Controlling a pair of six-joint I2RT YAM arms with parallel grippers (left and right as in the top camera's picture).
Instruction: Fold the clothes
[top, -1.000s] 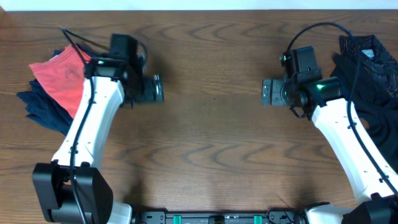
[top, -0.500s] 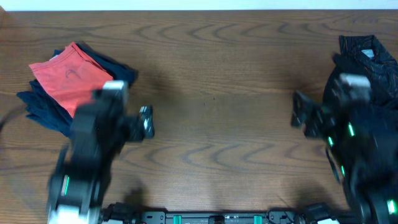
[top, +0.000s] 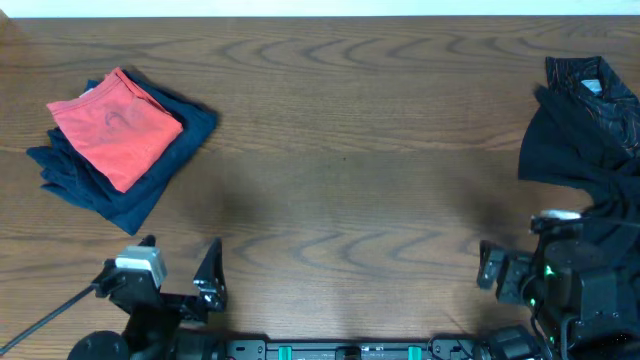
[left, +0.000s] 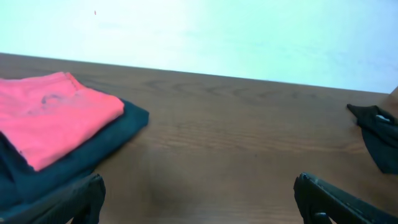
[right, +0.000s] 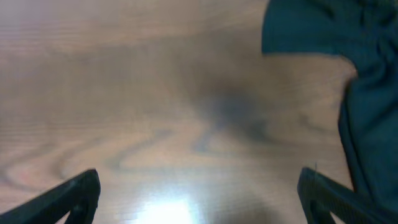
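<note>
Table (top: 340, 120): brown wood. Its far edge runs straight along 12 o'clock with a pale strip beyond it.
Coral-red garment (top: 112, 128): folded to a neat, tilted rectangle at about 10 o'clock on the table. One corner points toward the far edge.
Navy garment (top: 160, 180): folded and lying under the coral-red garment. A dark border shows past the red edges on the 3 o'clock and 6 o'clock sides, and there are loose layered edges at 9 o'clock.
Dark pile (top: 585, 135): unfolded and crumpled, at 3 o'clock. It runs out of view past the right edge of the picture, and its inner edge is ragged. Its near end lies beside the right arm.
Left gripper (top: 181, 243): raised at 7 o'clock by the near edge, released, fingers spread wide with nothing between them. In the wrist view it faces the folded stack, which lies toward 10 o'clock.
Right gripper (right: 199, 202): raised at 5 o'clock, released and empty, over bare wood. Dark cloth lies at its 1 to 3 o'clock.
Open room: a wide band of bare wood runs from 12 to 6 o'clock between the stack and the dark pile.
</note>
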